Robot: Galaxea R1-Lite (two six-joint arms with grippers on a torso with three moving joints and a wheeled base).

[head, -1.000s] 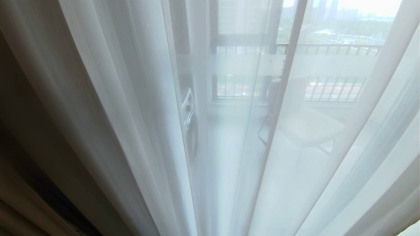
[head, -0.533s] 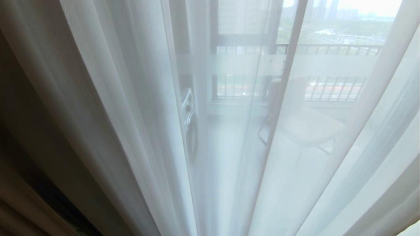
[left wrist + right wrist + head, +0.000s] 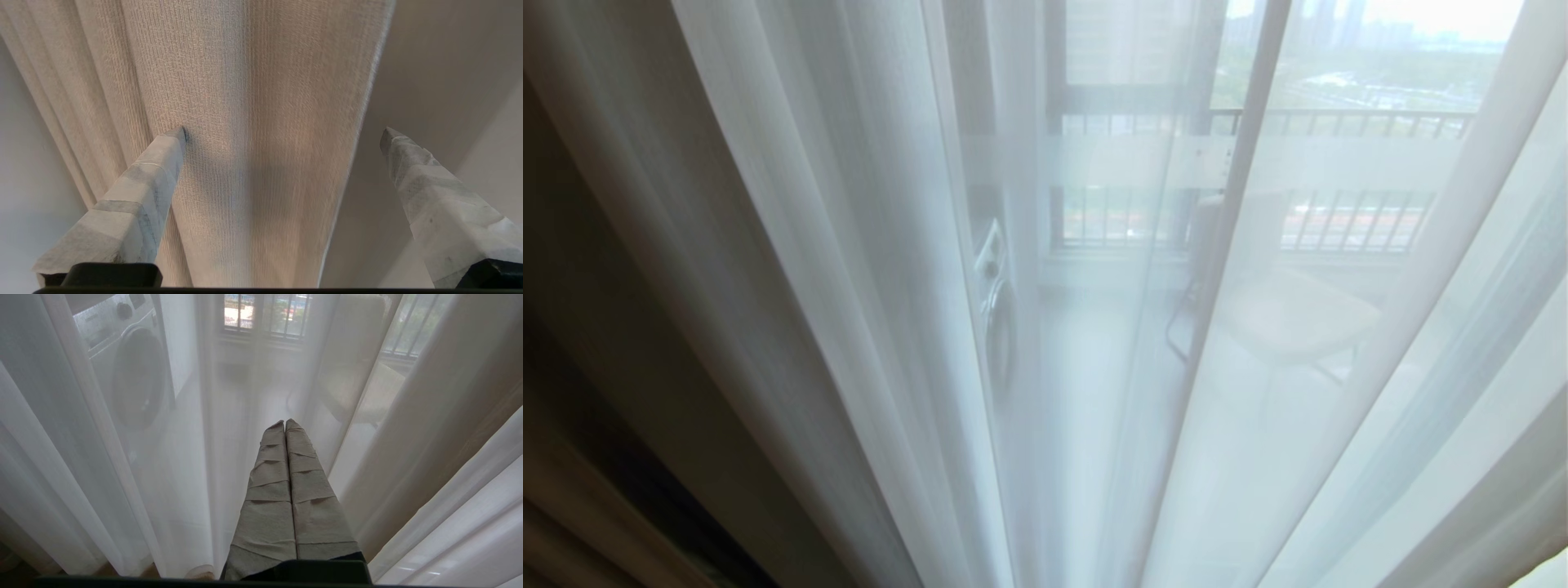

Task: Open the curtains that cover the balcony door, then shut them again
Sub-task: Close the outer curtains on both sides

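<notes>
White sheer curtains hang drawn across the whole head view. Through them the balcony door shows faintly by its frosted band. Neither gripper is in the head view. In the left wrist view a beige ribbed drape hangs in pleats close in front. My left gripper is open wide and straddles the drape's free edge. One fingertip rests against the weave and the other stands clear beside the edge. My right gripper is shut and empty, pointing at the sheers low down.
Behind the sheers stand a washing machine on the left and a pale chair to the right. A barred railing runs along the back. A fold of beige drape shows at the lower left.
</notes>
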